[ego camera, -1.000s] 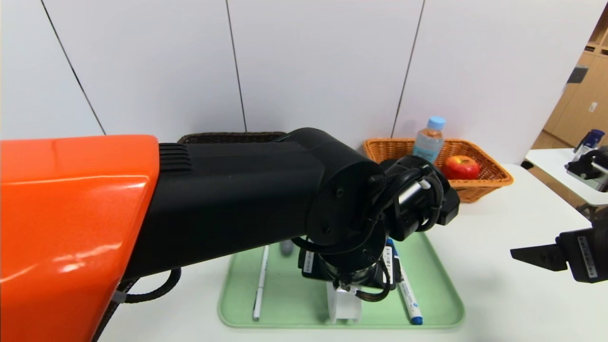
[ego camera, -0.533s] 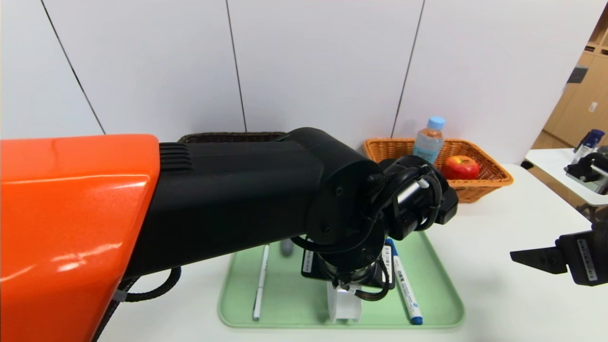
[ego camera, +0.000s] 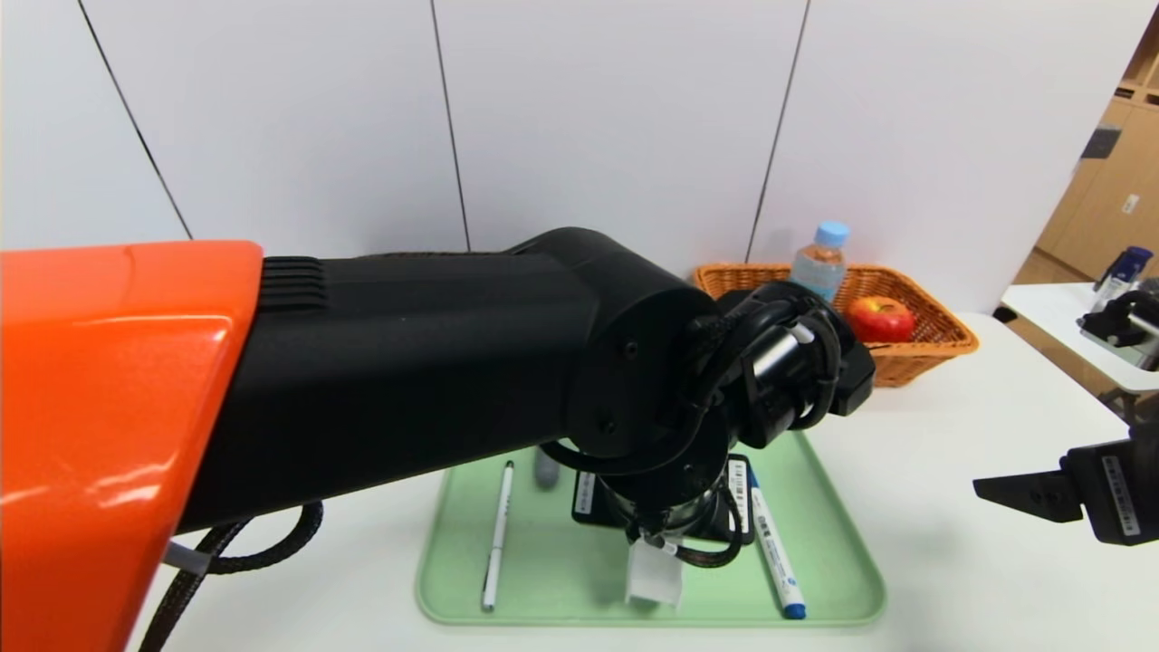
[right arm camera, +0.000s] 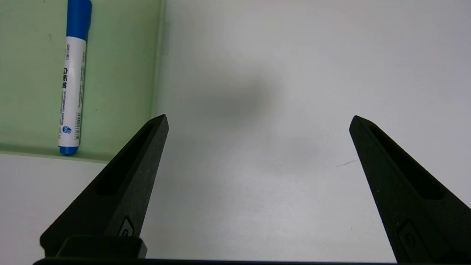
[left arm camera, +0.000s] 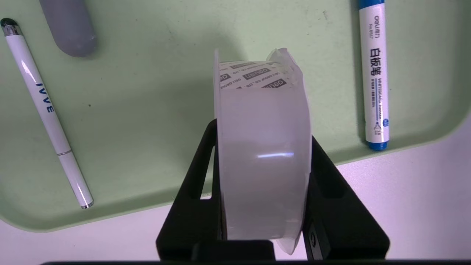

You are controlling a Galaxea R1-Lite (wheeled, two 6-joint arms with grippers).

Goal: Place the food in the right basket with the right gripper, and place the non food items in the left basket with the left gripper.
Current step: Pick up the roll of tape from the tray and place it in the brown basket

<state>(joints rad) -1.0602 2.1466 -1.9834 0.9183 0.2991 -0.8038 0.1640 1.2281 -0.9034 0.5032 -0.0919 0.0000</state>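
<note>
My left gripper (left arm camera: 263, 136) is shut on the white translucent tape roll (left arm camera: 263, 154) and holds it just above the green tray (ego camera: 833, 580); the roll (ego camera: 654, 572) also shows in the head view under my left arm. On the tray lie the thin white pen (ego camera: 496, 534), the blue-capped white marker (ego camera: 771, 548) and the peeler's grey handle (left arm camera: 68, 25). The apple (ego camera: 878, 319) and the drink bottle (ego camera: 819, 263) sit in the orange-tan right basket (ego camera: 942, 349). The dark left basket is hidden behind my left arm. My right gripper (right arm camera: 257, 121) is open and empty over the table right of the tray.
The white table (ego camera: 978, 561) carries the tray in front and the baskets at the back by the white wall. A second table with dark equipment (ego camera: 1118, 317) stands at the far right. My left arm (ego camera: 407, 362) blocks much of the head view.
My left gripper has lifted the tape roll off the tray and the left arm has risen, now covering the dark basket. The right arm has not moved.
</note>
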